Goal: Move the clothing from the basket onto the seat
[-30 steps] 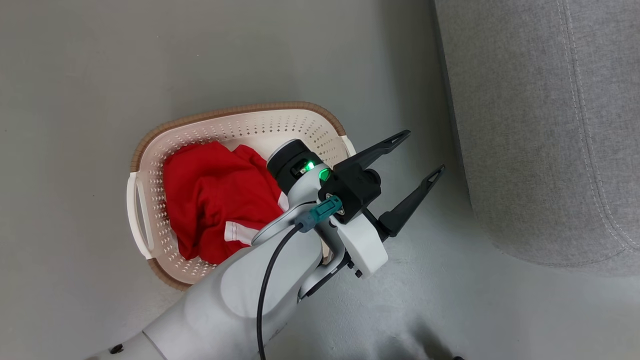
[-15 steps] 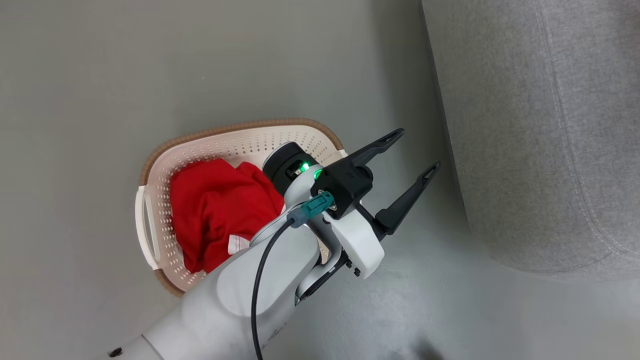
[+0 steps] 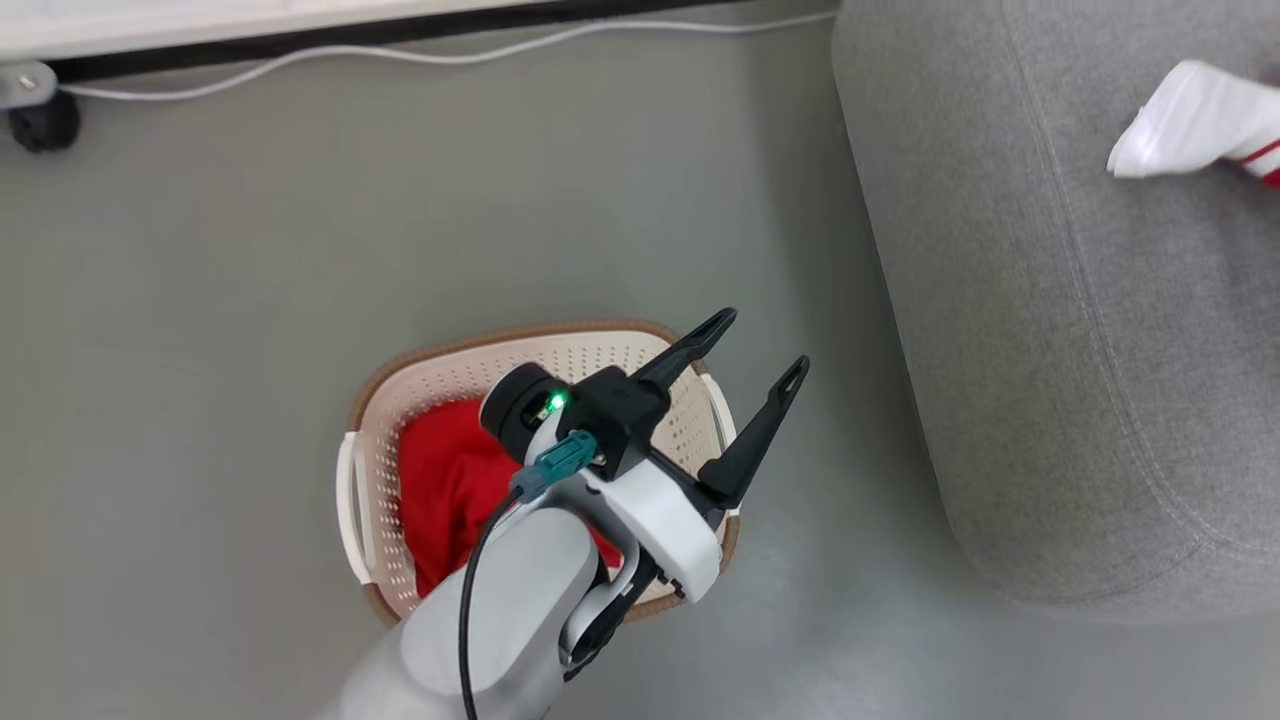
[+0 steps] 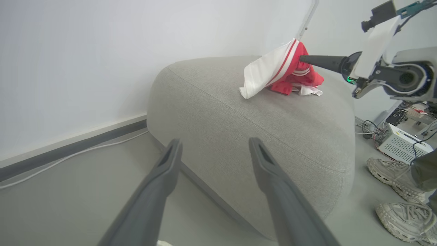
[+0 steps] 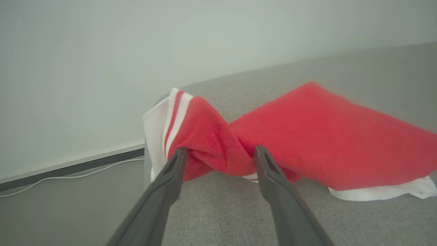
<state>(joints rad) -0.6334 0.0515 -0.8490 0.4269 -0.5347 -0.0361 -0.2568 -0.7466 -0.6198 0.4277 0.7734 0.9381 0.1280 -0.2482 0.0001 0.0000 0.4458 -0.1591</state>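
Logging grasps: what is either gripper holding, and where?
Nothing. Left gripper open, empty; right gripper open, a red fold of the clothing between its tips.

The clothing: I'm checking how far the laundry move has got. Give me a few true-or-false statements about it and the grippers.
1. A red garment lies in the basket. True.
2. The striped garment is also in the basket. False: it lies on the seat.
3. The left gripper is open. True.
4. The right gripper is shut. False: its fingers are spread, by the striped garment.
5. The basket stands on the seat. False: it stands on the floor beside it.
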